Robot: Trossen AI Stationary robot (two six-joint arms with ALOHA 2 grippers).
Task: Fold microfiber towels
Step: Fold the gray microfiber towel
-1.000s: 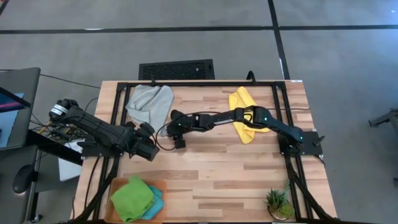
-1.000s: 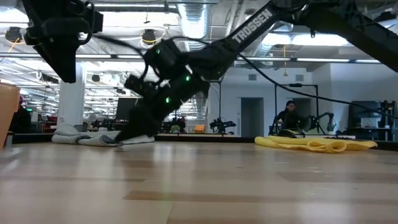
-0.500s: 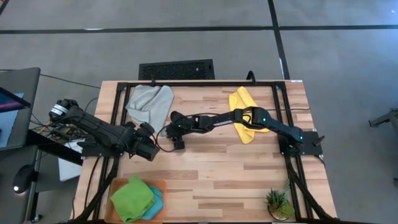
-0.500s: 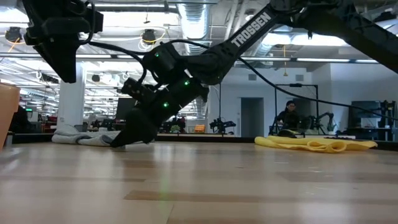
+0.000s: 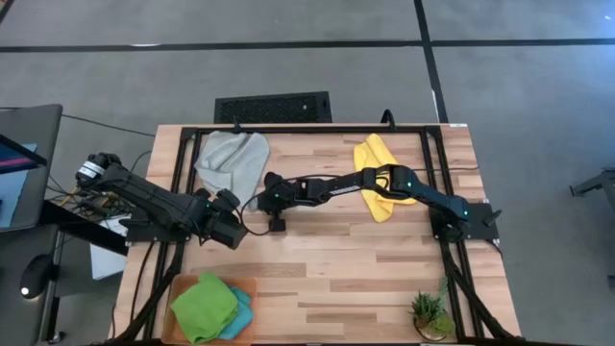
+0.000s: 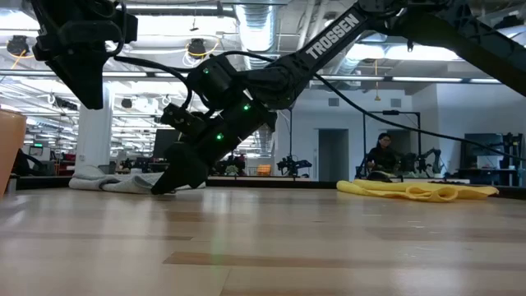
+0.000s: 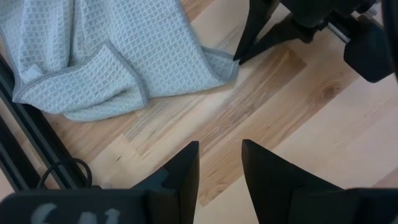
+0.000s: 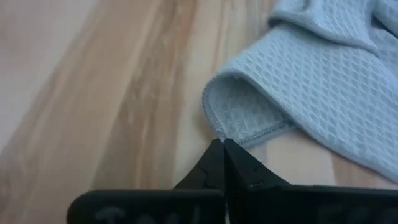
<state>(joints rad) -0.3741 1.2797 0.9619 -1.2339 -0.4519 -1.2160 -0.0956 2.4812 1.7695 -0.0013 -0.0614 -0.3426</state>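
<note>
Both my arms matte black, boxy links with rounded joint housings. Right arm point(image 6: 329, 41) carries white TROSSEN lettering along forearm; green indicator lights glow on its wrist section and near elbow. Thin black cables loop beside its links. Left arm point(image 5: 159, 207) ends in blocky black wrist; silver round cap at its base end, cable bundle trailing there. Left gripper point(image 7: 221, 168) fingers point(image 7: 180, 171) flat, dark, tapering wedges. Right gripper point(image 8: 222, 163) fingers point(image 8: 208, 165) same black, narrowing to fine points.

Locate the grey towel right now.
In the high view the light grey towel lies crumpled at the table's far left corner, beside the black frame rail. The right gripper is shut on its near corner; the yellow towel lies farther right.
</note>
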